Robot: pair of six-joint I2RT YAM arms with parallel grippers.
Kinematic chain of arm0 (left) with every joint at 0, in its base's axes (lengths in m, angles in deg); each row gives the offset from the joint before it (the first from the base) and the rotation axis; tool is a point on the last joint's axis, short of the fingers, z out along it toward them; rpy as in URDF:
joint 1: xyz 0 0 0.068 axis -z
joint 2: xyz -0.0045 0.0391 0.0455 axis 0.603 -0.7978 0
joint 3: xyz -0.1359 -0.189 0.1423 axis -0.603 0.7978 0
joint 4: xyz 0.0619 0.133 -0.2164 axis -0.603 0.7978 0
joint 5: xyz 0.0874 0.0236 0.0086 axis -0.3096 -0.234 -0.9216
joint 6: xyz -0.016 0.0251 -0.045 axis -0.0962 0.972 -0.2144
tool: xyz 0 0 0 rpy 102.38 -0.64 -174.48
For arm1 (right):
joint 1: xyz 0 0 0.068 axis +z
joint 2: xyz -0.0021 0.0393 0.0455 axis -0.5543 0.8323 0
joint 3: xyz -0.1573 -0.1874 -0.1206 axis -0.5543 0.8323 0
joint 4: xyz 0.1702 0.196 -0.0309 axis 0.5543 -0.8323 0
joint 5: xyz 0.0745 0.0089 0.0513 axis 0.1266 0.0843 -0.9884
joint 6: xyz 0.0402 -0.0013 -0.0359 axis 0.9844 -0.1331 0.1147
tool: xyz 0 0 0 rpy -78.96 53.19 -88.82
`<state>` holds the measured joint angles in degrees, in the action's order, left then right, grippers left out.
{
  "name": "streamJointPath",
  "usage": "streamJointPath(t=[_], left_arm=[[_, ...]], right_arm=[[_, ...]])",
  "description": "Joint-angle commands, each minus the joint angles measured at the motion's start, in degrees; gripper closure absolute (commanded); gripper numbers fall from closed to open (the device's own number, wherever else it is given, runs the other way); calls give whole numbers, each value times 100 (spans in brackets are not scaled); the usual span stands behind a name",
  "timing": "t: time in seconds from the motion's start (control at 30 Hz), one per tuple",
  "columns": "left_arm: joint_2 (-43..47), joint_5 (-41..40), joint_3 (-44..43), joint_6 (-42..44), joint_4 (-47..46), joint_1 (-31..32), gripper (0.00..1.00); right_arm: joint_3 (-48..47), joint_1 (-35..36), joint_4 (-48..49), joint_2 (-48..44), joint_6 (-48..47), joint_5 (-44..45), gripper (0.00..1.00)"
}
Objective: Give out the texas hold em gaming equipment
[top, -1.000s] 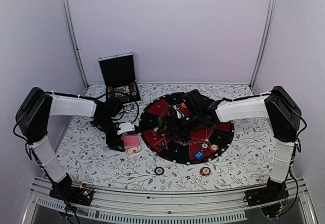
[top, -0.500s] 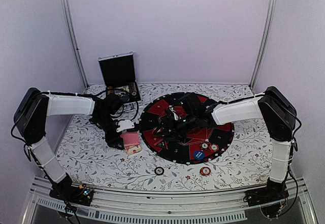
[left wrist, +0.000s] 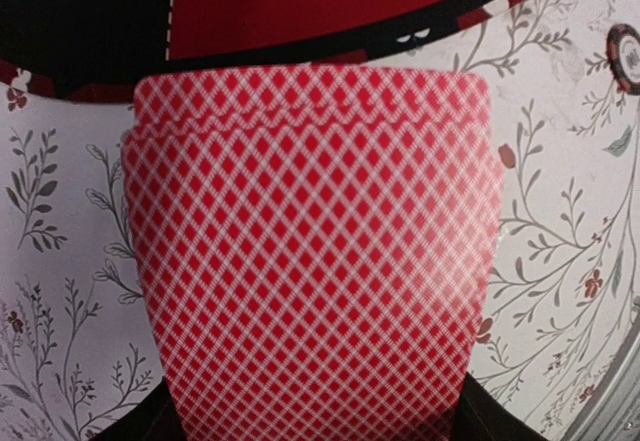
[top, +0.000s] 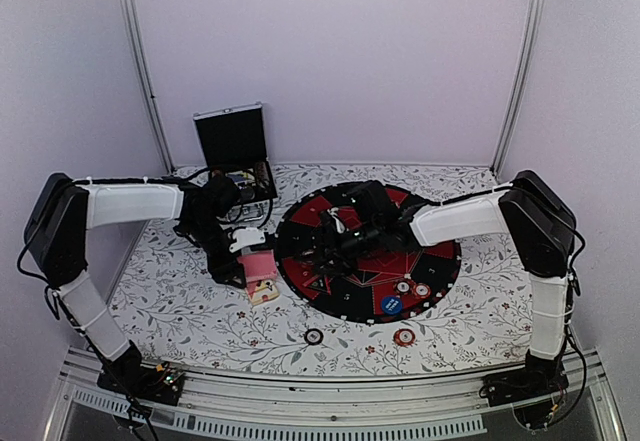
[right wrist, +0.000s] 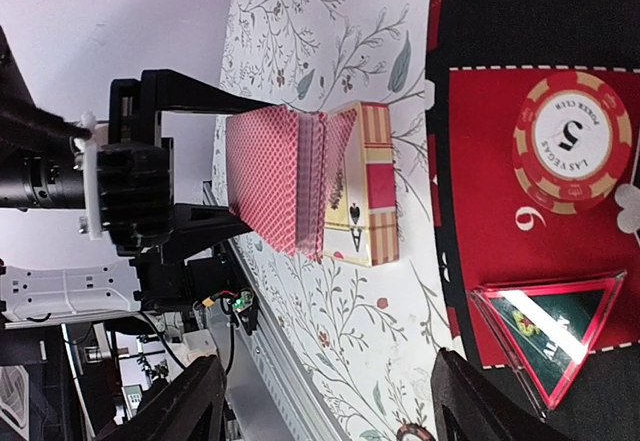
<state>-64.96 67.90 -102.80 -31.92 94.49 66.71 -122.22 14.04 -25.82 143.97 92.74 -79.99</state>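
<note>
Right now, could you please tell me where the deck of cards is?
In the top view the deck of cards is held in the left gripper, just left of the round mat, beside the card box.

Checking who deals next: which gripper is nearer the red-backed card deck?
Left. The left gripper is shut on the card deck; the right gripper hangs open above the round mat, apart.

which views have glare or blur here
Left wrist: the deck fills the middle of the frame, its lattice soft toward the bottom. Right wrist: a bright glare streak on the red triangle; the chip reads sharp. Top external: evenly lit, no harsh shadows.
</note>
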Motion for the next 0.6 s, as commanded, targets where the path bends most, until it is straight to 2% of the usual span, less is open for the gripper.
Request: streamJointPath(t=[0.0,0.37,0.57], left_arm=[[356,413,-398,-131,232,60,70],[495,518,-633,-200,463,139,71],[510,484,-673,-196,501,157,72]], right_arm=[[-277,86,428,239,248,-208,26],[-484,134,1924,664,1319,-779,26],[-748,195,2220,921,1645,-901,26]])
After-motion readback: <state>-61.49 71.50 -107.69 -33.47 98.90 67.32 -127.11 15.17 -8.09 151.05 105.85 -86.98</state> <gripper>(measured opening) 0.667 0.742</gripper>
